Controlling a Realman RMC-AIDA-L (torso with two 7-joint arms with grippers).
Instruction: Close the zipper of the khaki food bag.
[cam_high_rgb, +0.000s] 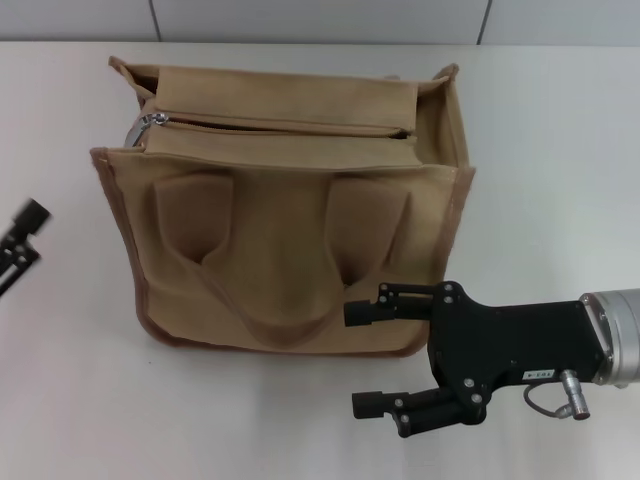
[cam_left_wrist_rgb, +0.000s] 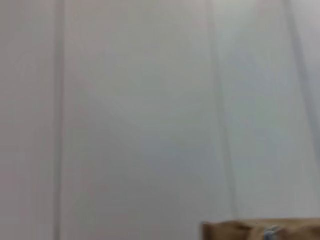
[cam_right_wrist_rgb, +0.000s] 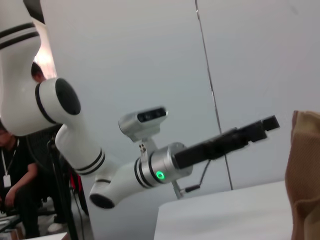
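The khaki food bag (cam_high_rgb: 290, 250) stands upright in the middle of the white table, one loop handle drooping over the front face. The zipper (cam_high_rgb: 285, 128) runs along the top panel, with its silver pull tab (cam_high_rgb: 150, 122) at the bag's left end and a dark gap at the right end. My right gripper (cam_high_rgb: 361, 358) is open and empty, level with the bag's front lower right corner, one finger close to the bag's face. My left gripper (cam_high_rgb: 20, 245) is off to the bag's left, apart from it. The left wrist view shows a strip of the bag (cam_left_wrist_rgb: 250, 231) and the pull tab (cam_left_wrist_rgb: 271, 231).
The white table (cam_high_rgb: 560, 150) extends on all sides of the bag, with a grey wall behind. The right wrist view shows the bag's edge (cam_right_wrist_rgb: 305, 170), my left arm (cam_right_wrist_rgb: 150, 170) and a seated person (cam_right_wrist_rgb: 15, 170) beyond the table.
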